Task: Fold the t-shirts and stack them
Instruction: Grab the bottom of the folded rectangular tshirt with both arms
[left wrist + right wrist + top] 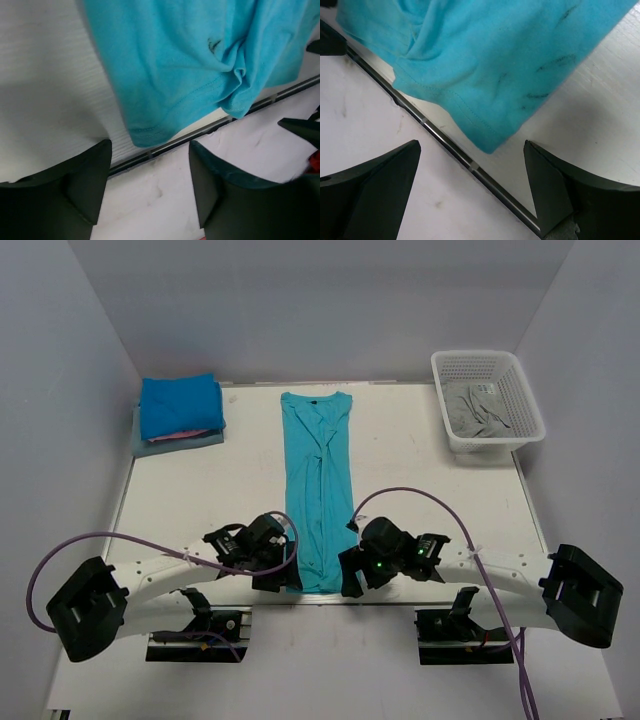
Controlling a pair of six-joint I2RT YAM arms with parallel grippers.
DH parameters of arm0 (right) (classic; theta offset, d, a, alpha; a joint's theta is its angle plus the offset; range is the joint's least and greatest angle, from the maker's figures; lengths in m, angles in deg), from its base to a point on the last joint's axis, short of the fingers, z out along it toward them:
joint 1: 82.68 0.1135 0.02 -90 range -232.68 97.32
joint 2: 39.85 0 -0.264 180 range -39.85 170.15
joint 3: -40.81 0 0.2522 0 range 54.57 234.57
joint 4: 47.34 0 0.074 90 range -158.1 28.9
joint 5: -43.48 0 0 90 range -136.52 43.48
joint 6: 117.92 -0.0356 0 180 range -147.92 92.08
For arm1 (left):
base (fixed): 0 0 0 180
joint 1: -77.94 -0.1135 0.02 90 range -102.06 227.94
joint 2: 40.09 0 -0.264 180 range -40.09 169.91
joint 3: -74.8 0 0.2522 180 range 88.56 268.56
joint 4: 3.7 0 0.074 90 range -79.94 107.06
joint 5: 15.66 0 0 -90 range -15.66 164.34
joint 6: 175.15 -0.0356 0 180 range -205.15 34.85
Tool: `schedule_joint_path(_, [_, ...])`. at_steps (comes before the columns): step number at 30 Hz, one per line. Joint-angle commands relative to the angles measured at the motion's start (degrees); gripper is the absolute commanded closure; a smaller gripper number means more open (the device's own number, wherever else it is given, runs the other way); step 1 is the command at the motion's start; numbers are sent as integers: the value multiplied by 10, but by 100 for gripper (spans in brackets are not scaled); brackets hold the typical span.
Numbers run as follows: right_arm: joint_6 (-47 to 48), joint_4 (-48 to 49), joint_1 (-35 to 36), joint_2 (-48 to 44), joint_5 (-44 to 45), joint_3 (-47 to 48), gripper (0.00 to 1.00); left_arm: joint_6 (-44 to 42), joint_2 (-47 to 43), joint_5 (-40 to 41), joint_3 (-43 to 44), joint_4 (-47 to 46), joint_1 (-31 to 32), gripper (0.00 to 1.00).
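The turquoise t-shirt (318, 480) lies flat in the middle of the counter (420, 470). It is folded lengthwise into one long narrow strip, with the round neck toward the far edge and the hem at the near edge. Both wrist views show a stitched hem corner and a few small dark flecks on the fabric.

At the far left corner, three folded shirts sit in one stack. The deep blue t-shirt (180, 405) is on top, the pink t-shirt (185, 434) shows only as a thin sliver, and the grey-blue t-shirt (160, 447) is underneath.

One white basket (530, 405) stands at the far right corner. It holds crumpled grey cloth (478, 410) whose type I cannot make out.

The left gripper (150, 165) and the right gripper (472, 155) sit at the near edge, one beside each hem corner. Both have their fingers spread with nothing between them. From above, they partly cover the hem.
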Motion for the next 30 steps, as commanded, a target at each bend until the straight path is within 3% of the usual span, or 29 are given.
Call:
schedule_joint_path(1, [-27,29,-6,3,-18,-13,10,19,9,51,-5,24,10,31])
schedule_joint_path(5, [-32,41,-9,21,-26,-18,21,19,32,63,-5,-1,22,45])
schedule_joint_path(10, [-44,50,-12,24,-40,-31,42,19,65,80,-16,-20,28,62])
schedule_joint_path(13, [-52,59,-14,29,-33,-34,53,19,80,80,-16,-28,28,65])
schedule_joint_path(19, [-71,70,-16,31,-13,-34,81,19,86,95,-11,-22,28,100])
schedule_joint_path(22, [-71,55,-16,21,16,-26,99,25,70,95,1,-5,28,100])
schedule_joint_path(30, [-62,-4,-23,-4,109,38,100,54,6,151,48,52,28,100])
